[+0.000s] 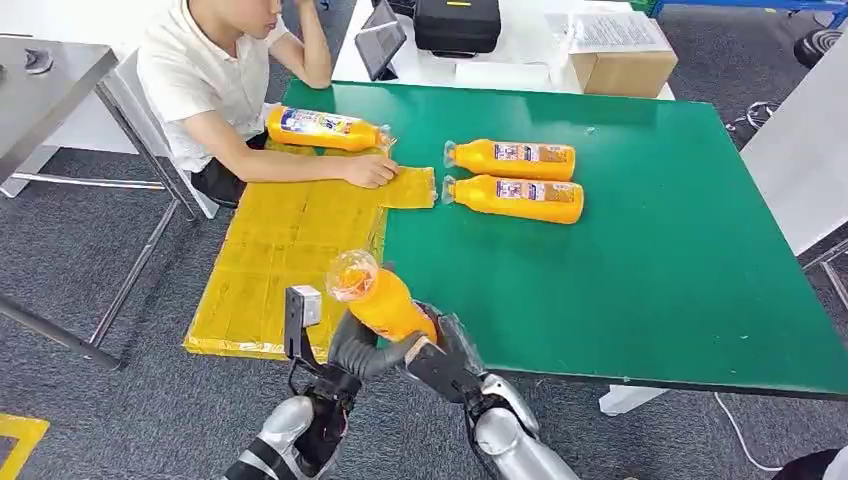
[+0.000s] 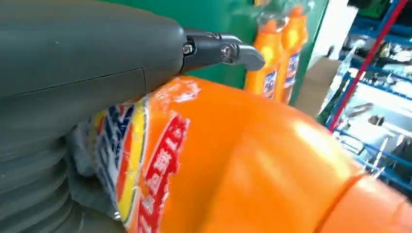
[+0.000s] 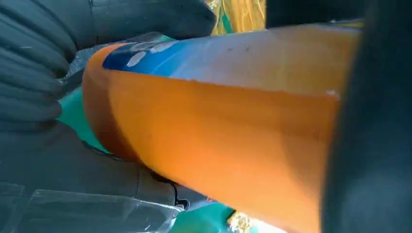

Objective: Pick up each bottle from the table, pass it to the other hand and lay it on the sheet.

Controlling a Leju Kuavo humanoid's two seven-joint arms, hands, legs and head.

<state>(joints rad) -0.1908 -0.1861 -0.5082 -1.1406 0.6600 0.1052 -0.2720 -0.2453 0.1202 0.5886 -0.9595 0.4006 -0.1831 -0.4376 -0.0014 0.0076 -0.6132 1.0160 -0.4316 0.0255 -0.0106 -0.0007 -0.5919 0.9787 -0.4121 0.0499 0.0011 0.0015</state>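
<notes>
Orange bottle [image 1: 385, 300] held above near edge of green table [image 1: 650, 260], beside yellow sheet [image 1: 285, 260] — both hands on it. Left hand [image 1: 358, 352] wraps its lower body from below, right hand [image 1: 440, 355] grips same end from other side. Two bottles [image 1: 515, 178] lie side by side mid-table; fourth bottle [image 1: 325, 128] rests at sheet's far end, by seated person's forearm [image 1: 300, 165].

A person [image 1: 225, 85] in a white shirt sits at the far left corner of the green worktop [image 1: 650, 260], one forearm resting on it. Beyond the far edge stands a white table [image 1: 520, 60] — on it a black case [image 1: 457, 24], a tablet [image 1: 380, 45] propped upright and a cardboard box [image 1: 625, 70]. Grey carpet [image 1: 90, 260] covers the floor.
</notes>
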